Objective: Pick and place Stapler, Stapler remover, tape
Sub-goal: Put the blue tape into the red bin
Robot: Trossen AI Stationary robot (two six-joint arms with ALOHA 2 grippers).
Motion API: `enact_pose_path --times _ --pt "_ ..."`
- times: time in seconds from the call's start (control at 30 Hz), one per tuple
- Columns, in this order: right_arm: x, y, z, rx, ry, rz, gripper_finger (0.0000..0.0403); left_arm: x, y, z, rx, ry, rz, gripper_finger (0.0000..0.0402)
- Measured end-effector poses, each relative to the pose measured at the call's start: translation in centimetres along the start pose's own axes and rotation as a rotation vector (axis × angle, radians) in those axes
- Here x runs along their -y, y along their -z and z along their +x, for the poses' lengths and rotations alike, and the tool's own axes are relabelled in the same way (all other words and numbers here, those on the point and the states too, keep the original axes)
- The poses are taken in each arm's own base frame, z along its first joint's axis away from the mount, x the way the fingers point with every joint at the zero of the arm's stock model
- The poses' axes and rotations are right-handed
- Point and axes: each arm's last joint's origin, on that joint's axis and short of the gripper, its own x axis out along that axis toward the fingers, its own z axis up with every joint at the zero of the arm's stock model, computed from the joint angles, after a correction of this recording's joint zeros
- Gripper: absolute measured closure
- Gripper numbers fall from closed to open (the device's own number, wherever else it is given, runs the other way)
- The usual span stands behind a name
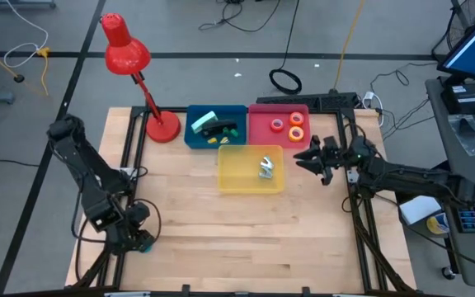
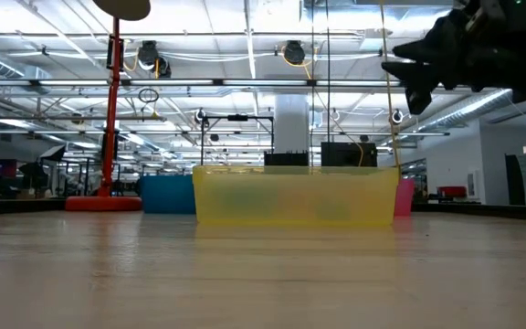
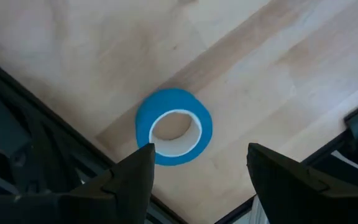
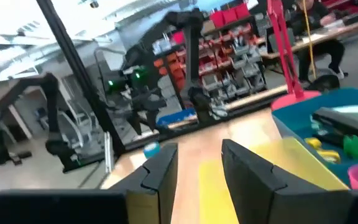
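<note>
A pale wooden table (image 1: 221, 231) sits on a grey workshop floor with cables behind it. From above, a red desk lamp (image 1: 130, 58) stands at eleven o'clock on the table. Next to it come a blue bin (image 1: 195, 140), a pink bin (image 1: 258, 132) holding orange tape (image 1: 296, 132) and red tape (image 1: 278, 125), and a yellow bin (image 1: 237, 177) with a metal item inside. My left gripper (image 1: 138, 242) hangs low at seven o'clock; my right gripper (image 1: 313, 159) hovers at three o'clock, just beside the yellow bin.

At table height, the yellow bin stands centred, my right gripper raised at one o'clock.

Through my left wrist, blue tape (image 3: 174, 126) lies flat on the wood between my spread fingers (image 3: 129, 180), untouched.

Through my right wrist, my fingers (image 4: 160, 177) are parted, holding nothing, with the yellow bin beyond.
</note>
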Motion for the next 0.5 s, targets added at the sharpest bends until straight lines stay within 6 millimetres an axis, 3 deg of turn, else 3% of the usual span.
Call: enact_pose_path --times 0.27,0.5 --pt "0.3 1.2 0.1 -0.09 0.076 -0.024 0.0336 -0.4 1.0 0.9 -0.069 0.018 -0.021 0.0146" --pt "-1.0 -1.0 0.5 -0.052 0.027 -0.09 0.0387 -0.8 1.6 0.9 -0.084 0.007 -0.036 0.0146"
